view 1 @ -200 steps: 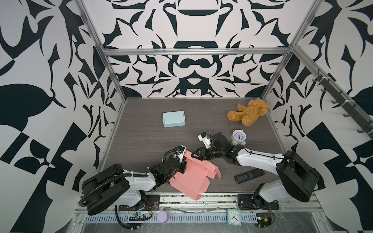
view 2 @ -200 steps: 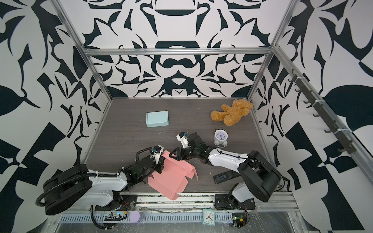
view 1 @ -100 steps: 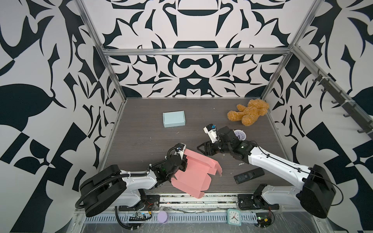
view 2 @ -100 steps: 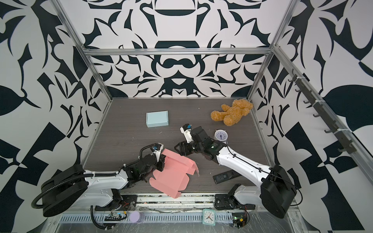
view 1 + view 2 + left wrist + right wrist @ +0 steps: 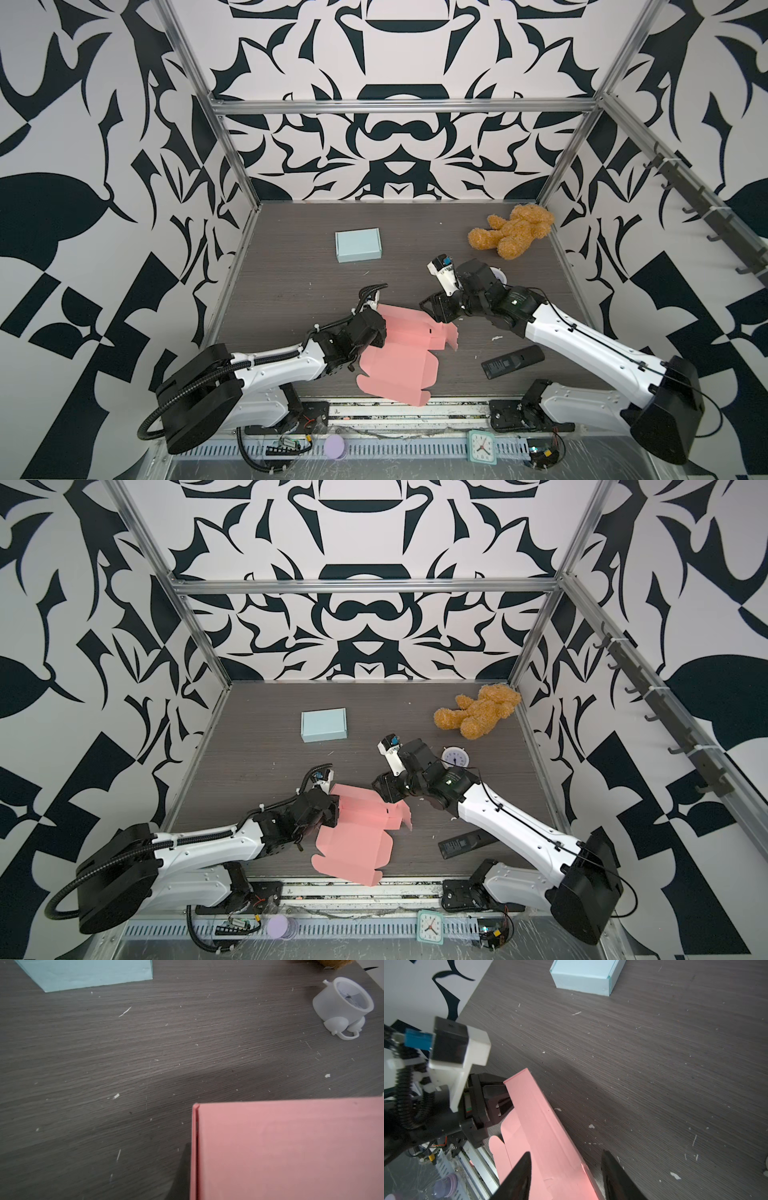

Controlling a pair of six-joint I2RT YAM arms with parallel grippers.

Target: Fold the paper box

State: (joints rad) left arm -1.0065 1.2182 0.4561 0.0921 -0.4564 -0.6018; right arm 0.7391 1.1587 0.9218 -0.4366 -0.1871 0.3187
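1. Nearest the front rail, the pink paper box [image 5: 399, 361] lay as a half-open blank. Its near flaps were flat on the tabletop [image 5: 291, 291] and reached the front edge, and a black remote [image 5: 513, 360] lay beside it to the right
2. The left hand [image 5: 379, 332] was clenched on the left end of the blank's far panel, a doubled strip lifted off the tabletop
3. That strip's long axis ran from the left hand across to the right hand [image 5: 565, 1153], as the right wrist view showed
4. The right hand was released, its fingers [image 5: 519, 1176] spread to either side of the strip's right end; I could not tell whether they touched it
5. The right hand was therefore nearer the free end, with the strip lying straight ahead between its jaws, so it probably only needed to pinch across the strip, not along it
6. Farther back, well apart from the blank, were a white alarm clock [image 5: 455, 756], a finished blue box [image 5: 358, 245] and a teddy bear [image 5: 513, 230] in the far right corner
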